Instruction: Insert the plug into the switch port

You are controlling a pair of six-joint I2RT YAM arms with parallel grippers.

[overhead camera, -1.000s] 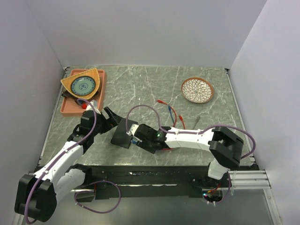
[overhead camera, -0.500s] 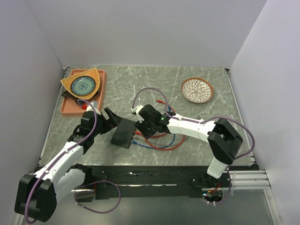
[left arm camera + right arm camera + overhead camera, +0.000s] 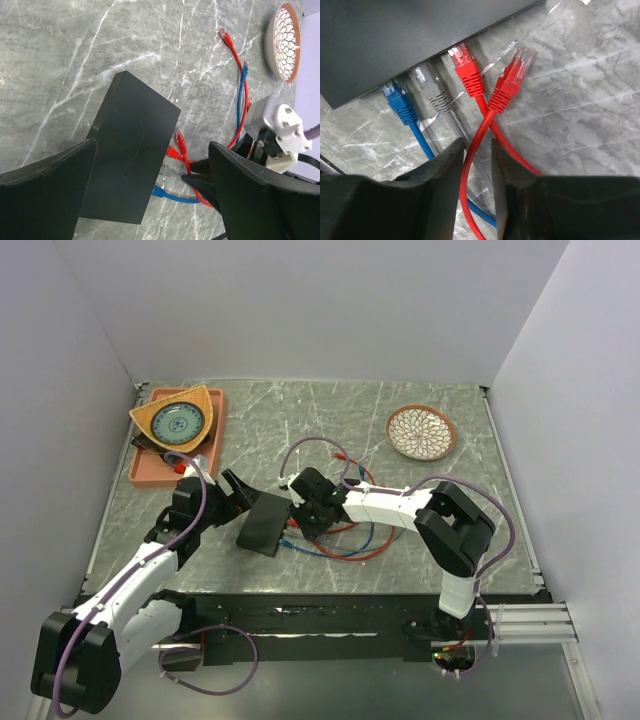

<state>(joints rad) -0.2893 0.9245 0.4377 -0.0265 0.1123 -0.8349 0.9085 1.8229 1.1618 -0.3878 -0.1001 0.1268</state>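
The flat black switch box (image 3: 262,523) lies left of centre on the table. My left gripper (image 3: 235,502) is open wide, its fingers hovering above the table at the box's left end. Along the box's right edge a blue plug (image 3: 397,100), a grey plug (image 3: 430,87) and a red plug (image 3: 466,67) sit in the row; the switch port openings are hidden under the box's edge (image 3: 395,35). A loose red plug (image 3: 512,80) lies on the table just off that edge. My right gripper (image 3: 477,145) is narrowly open, with the loose plug's red cable (image 3: 472,165) between its fingers.
A salmon tray (image 3: 150,468) with an orange dish stands at the back left. A patterned bowl (image 3: 421,432) sits at the back right. Red and blue cables loop across the table behind my right gripper (image 3: 297,512), with free ends (image 3: 345,458) near the middle.
My right gripper has shifted a little beside the box's plug edge, and its jaws have narrowed around the red cable. The left arm and the box have not moved.
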